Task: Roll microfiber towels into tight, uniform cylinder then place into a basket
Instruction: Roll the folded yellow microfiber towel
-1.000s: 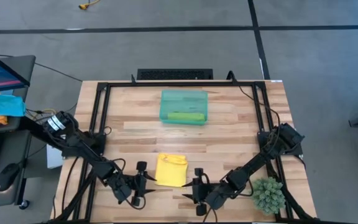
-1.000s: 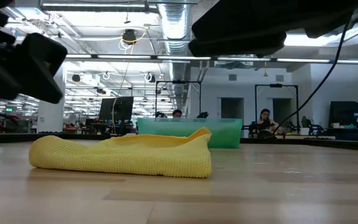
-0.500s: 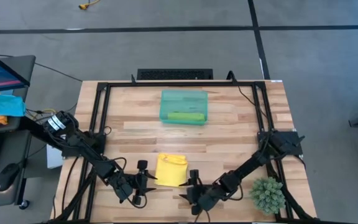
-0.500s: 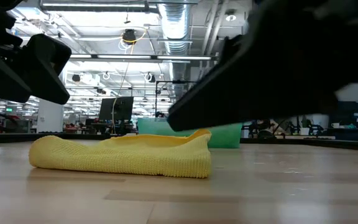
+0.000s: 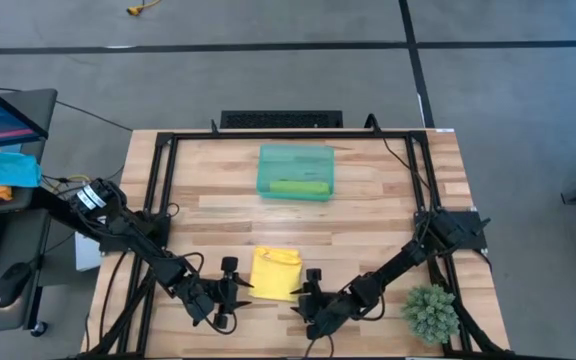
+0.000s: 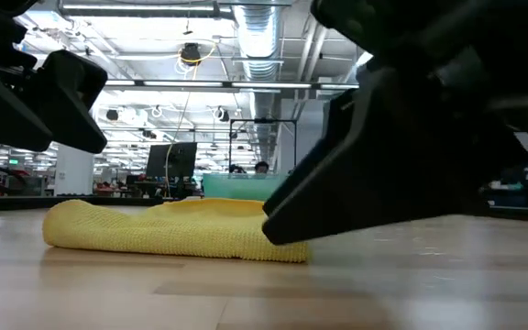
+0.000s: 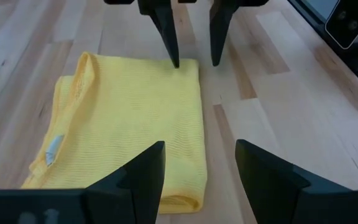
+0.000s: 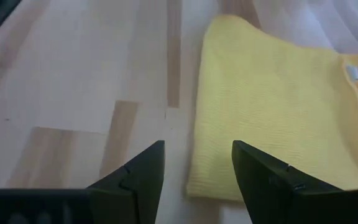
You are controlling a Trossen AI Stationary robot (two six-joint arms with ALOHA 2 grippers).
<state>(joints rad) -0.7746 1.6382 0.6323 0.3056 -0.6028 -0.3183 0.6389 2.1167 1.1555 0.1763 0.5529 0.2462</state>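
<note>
The yellow towel (image 5: 276,272) lies folded flat on the table's near middle; it also shows in the low view (image 6: 172,234). My left gripper (image 5: 230,292) is open just left of it, and the towel's left edge (image 7: 188,186) lies before the gap between its fingers. My right gripper (image 5: 305,300) is open, low at the towel's near right corner (image 8: 194,183). The teal basket (image 5: 296,158) stands at the far middle. The lime green towel (image 5: 298,187) lies rolled inside it.
A small green plant (image 5: 431,313) stands at the near right corner, beside my right arm. Black frame rails (image 5: 158,200) run along the table's left, right and far sides. Bare wood (image 5: 368,215) lies between the yellow towel and the basket.
My right gripper has gone down beside the yellow towel's right side, and stays open. The towel has not moved.
</note>
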